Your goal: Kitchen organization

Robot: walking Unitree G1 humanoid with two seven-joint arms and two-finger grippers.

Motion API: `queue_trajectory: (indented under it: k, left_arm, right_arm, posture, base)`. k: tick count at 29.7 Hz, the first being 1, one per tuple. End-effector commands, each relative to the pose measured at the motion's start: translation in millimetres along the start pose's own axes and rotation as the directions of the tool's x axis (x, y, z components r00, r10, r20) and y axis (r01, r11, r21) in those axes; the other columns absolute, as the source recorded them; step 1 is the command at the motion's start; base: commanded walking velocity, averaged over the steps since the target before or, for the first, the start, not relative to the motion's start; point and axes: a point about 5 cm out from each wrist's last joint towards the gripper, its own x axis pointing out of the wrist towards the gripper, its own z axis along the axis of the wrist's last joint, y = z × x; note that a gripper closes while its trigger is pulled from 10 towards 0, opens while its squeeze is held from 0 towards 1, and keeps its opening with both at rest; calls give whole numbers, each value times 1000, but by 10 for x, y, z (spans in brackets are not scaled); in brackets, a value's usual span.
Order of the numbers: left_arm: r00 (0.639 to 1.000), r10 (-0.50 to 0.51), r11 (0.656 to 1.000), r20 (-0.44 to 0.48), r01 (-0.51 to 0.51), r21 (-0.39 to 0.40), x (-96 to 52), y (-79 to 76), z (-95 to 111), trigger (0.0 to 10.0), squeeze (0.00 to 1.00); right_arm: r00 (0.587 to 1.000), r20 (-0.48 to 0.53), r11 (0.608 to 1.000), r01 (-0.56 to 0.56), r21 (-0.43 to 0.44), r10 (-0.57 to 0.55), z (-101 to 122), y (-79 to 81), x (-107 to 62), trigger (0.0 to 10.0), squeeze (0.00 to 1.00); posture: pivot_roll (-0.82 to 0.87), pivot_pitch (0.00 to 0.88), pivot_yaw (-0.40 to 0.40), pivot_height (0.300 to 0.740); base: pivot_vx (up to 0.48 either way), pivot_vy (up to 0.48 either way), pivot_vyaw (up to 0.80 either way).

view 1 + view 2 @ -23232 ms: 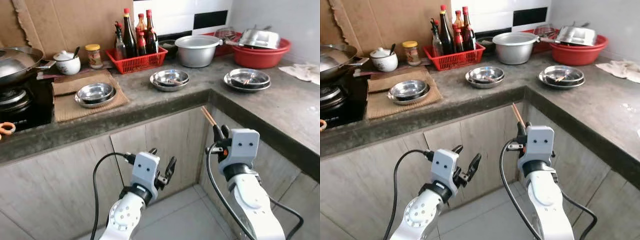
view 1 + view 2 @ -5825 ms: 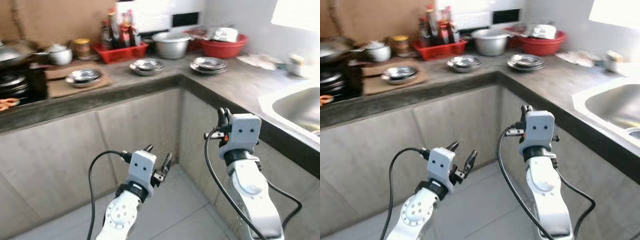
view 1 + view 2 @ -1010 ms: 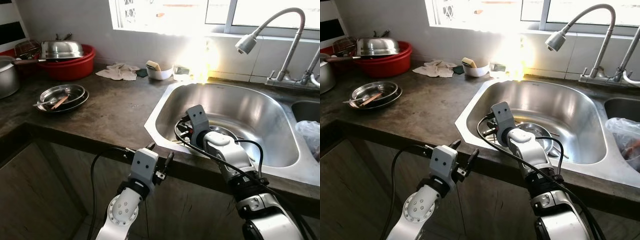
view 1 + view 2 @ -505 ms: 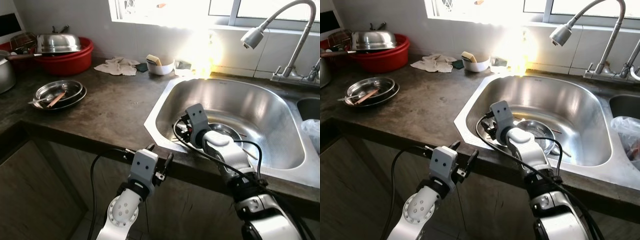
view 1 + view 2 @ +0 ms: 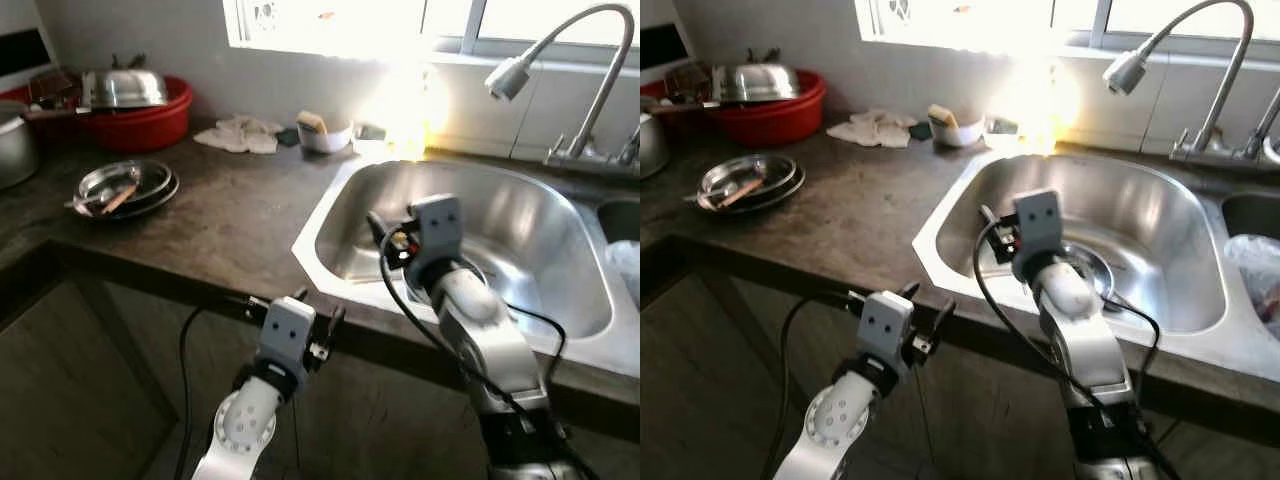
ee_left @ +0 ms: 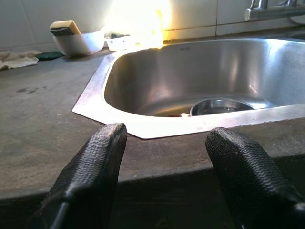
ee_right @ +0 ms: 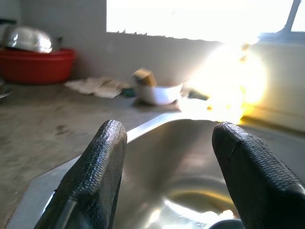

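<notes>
Dark stone worktop (image 5: 230, 215) across the middle of the head view, with a steel sink (image 5: 520, 215) set in at centre right and a curved faucet (image 5: 560, 60) at upper right. Right pincer (image 7: 167, 162) raised over the near part of the sink basin, fingers spread wide, nothing between them. Small round steel bowl (image 6: 221, 106) lying at the bottom of the sink, with what looks like chopsticks beside it, hard to make out. Left pincer (image 6: 164, 157) low at bottom centre, just below the worktop edge in front of the sink, fingers also released and gripping nothing. Stack of steel plates (image 5: 125, 185) at middle left on the worktop with chopsticks lying in the top one. Red basin (image 5: 140, 115) at upper left holding a steel lid. White bowl (image 5: 322, 135) with a sponge at upper centre under the window, crumpled cloth (image 5: 240, 135) just left of it. Strong glare off the window washing out the wall behind the sink.
</notes>
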Motion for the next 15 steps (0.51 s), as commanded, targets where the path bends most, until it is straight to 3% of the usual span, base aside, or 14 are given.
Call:
queue_trajectory:
  k: [1, 2, 5, 7, 15]
  left_arm:
    - [1000, 7, 1000, 14, -7, 15, 1, 13, 53, 10000, 0]
    - [1000, 11, 1000, 17, -11, 13, -6, 19, 56, 10000, 0]
    - [1000, 13, 1000, 18, -13, 12, -10, 21, 58, 10000, 0]
    - [1000, 21, 1000, 19, -21, 11, -24, 23, 57, 10000, 0]
    - [1000, 23, 1000, 14, -23, 11, -33, 21, 50, 10000, 0]
  right_arm:
    - [999, 49, 1000, 17, -15, -16, 100, -9, -33, 10000, 0]
    - [998, 62, 999, 26, -25, -25, 80, 7, -155, 10000, 0]
    - [997, 74, 999, 31, -30, -29, 70, 22, -255, 10000, 0]
    - [996, 60, 998, 66, -13, -65, 29, 32, -414, 10000, 0]
    - [993, 30, 994, 113, -1, -113, -17, 48, -517, 10000, 0]
  posture:
    - [104, 0, -29, 740]
    - [97, 0, -27, 740]
    - [97, 0, -27, 740]
    - [96, 0, -25, 740]
    - [89, 0, -14, 740]
  base:
    - [0, 0, 0]
    - [0, 0, 0]
    - [0, 0, 0]
    - [0, 0, 0]
    - [-30, 0, 0]
